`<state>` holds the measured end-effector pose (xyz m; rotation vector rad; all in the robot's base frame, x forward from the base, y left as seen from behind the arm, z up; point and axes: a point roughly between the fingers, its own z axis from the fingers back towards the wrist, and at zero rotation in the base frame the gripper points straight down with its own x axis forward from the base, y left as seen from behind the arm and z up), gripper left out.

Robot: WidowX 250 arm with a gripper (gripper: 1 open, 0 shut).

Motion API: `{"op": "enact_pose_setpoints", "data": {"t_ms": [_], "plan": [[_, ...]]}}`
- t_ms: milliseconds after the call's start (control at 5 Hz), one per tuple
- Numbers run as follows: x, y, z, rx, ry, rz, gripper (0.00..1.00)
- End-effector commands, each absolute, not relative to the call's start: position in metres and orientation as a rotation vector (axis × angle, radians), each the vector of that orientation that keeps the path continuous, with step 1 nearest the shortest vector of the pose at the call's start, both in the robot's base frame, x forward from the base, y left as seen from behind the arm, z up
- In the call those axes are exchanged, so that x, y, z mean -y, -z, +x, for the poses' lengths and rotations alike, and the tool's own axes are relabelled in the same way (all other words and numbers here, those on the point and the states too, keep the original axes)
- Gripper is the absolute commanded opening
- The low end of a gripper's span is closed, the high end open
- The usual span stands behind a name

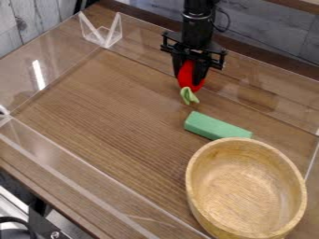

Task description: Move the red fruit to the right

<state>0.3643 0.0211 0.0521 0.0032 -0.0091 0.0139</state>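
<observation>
The red fruit [189, 76], a small red pepper with a pale green stem hanging below it, is held between the fingers of my gripper [191, 71]. The gripper points straight down over the far middle of the wooden table and is shut on the fruit. The stem end hangs just above the tabletop, a little beyond the green block [217, 126].
A green rectangular block lies on the table right of centre. A large wooden bowl [245, 191] sits at the near right. Clear plastic walls [50, 65] ring the table, with a clear stand [100, 30] at the far left.
</observation>
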Motion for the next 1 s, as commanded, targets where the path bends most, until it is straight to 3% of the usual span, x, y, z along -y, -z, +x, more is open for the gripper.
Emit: {"op": "enact_pose_setpoints", "data": {"t_ms": [0, 600, 800], "plan": [[-0.012, -0.084, 0.374, 0.108, -0.028, 0.012, 0.00], [0.006, -0.092, 0.361, 0.108, 0.066, 0.017, 0.00], [0.010, -0.108, 0.359, 0.148, 0.036, 0.024, 0.00]]}}
